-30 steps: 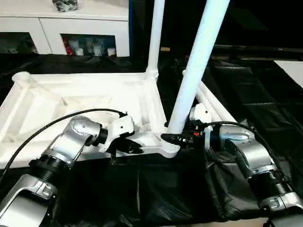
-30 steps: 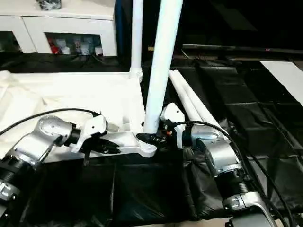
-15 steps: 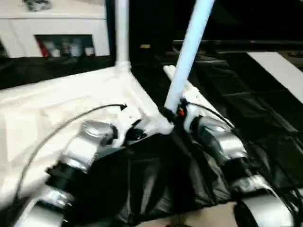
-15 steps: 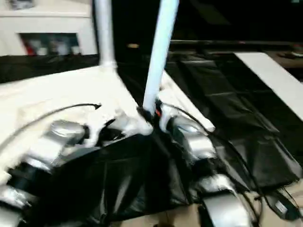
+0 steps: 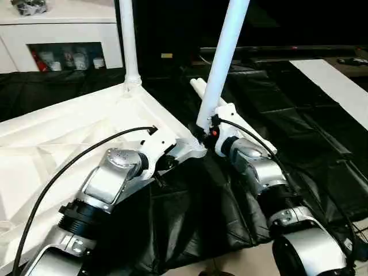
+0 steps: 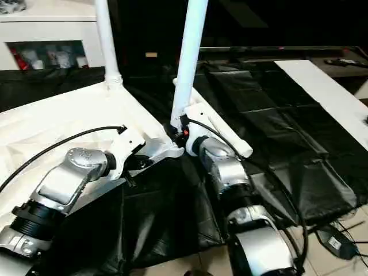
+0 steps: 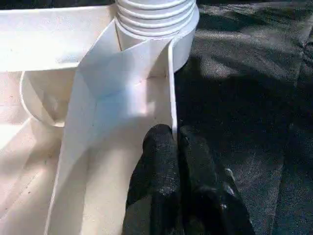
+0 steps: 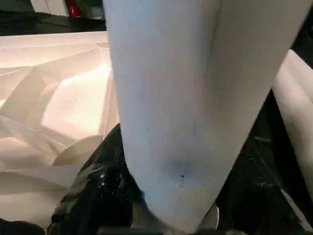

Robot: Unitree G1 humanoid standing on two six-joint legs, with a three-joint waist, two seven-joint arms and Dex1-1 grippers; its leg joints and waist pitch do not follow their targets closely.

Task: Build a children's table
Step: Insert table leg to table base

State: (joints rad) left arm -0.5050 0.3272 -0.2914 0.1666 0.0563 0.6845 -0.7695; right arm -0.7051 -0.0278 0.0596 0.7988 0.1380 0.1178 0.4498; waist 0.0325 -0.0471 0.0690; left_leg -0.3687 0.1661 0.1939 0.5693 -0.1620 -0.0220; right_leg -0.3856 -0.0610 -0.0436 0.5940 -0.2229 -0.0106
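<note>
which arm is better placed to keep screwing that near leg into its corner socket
Right, likely. The right gripper is closed around the base of the near leg at the corner socket. The left gripper is shut on a thin rib of the table top, steadying it.

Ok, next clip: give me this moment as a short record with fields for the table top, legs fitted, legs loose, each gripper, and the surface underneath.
table top: white table top lying upside down, ribbed underside up
legs fitted: far leg upright in its corner socket; near leg standing in the near corner socket, leaning
legs loose: two spare legs lying on the sheet beside the top
left gripper: left gripper shut, pinching a thin rib by the near socket
right gripper: right gripper closed around the near leg's base
surface: black sheet
</note>
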